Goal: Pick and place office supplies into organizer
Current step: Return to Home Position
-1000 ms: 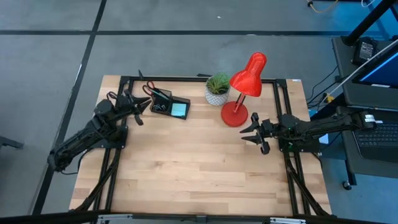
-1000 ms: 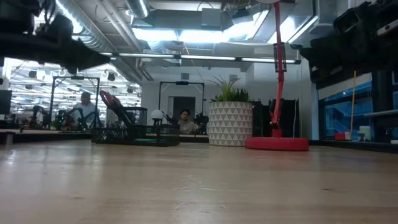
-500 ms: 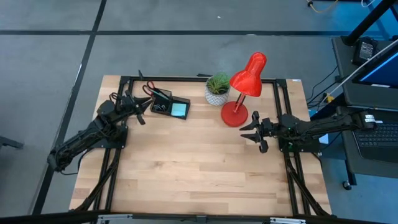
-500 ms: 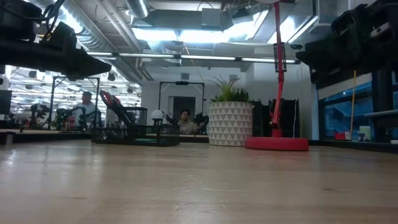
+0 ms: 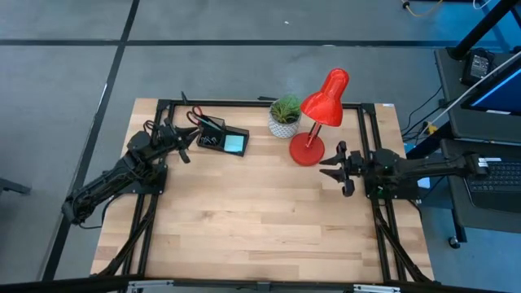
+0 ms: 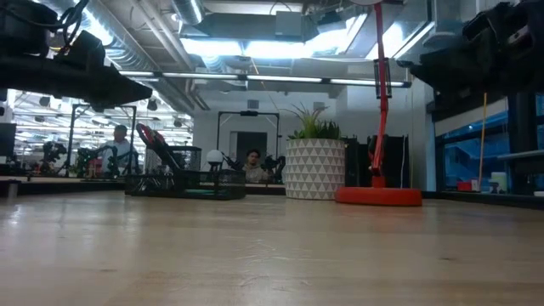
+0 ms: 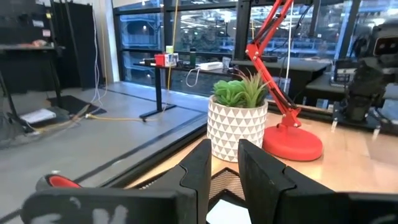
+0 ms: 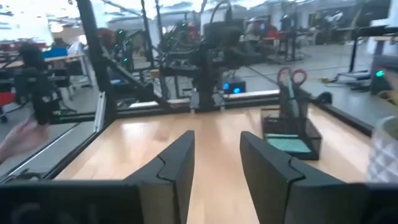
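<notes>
The black mesh organizer (image 5: 218, 138) stands at the far left of the table. A light-blue notepad (image 5: 234, 145) lies in its right part, and red-handled scissors (image 5: 198, 116) stick up from its left part. Both also show in the right wrist view: the scissors (image 8: 291, 78) and the notepad (image 8: 286, 144). My left gripper (image 5: 186, 146) is mostly shut and empty, above the table just left of the organizer. The organizer's mesh (image 7: 227, 182) shows between its fingers. My right gripper (image 5: 330, 169) is open and empty, above the table near the lamp's base.
A red desk lamp (image 5: 307, 150) and a potted green plant (image 5: 284, 116) stand at the far middle, right of the organizer. The wooden table top (image 5: 260, 220) stretches toward the near edge. People show in the room beyond the table (image 6: 119, 144).
My left gripper has gone a little toward the organizer. My right gripper has drawn back a little toward the table's right and far edges. The organizer and what is in it have stayed where they were.
</notes>
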Available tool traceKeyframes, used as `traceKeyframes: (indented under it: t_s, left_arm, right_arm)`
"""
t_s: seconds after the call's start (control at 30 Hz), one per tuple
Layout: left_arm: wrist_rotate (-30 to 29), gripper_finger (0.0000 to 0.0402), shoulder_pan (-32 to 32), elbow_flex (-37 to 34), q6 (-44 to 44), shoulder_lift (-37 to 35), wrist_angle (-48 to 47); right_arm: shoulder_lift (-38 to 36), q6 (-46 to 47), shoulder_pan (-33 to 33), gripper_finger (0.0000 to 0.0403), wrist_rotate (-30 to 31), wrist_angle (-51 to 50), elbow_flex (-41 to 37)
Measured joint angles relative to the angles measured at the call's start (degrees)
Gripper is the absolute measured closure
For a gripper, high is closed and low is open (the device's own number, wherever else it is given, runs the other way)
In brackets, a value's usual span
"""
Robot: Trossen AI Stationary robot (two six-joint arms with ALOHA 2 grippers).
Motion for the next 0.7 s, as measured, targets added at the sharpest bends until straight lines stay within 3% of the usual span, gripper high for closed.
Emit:
traceKeyframes:
  t_s: [0.53, 0.7]
  left_arm:
    - [0.0, 0.0327, 0.0, 0.0, -2.2, 0.0, 0.0]
    - [0.0, 0.0327, 0.0, 0.0, -2.2, 0.1, 0.0]
  right_arm:
    - [-25.5, -4.7, 0.0, 0.0271, 1.2, -16.7, 0.0]
    - [-25.7, -4.5, 0.0, 0.0271, 1.9, -20.3, 0.1]
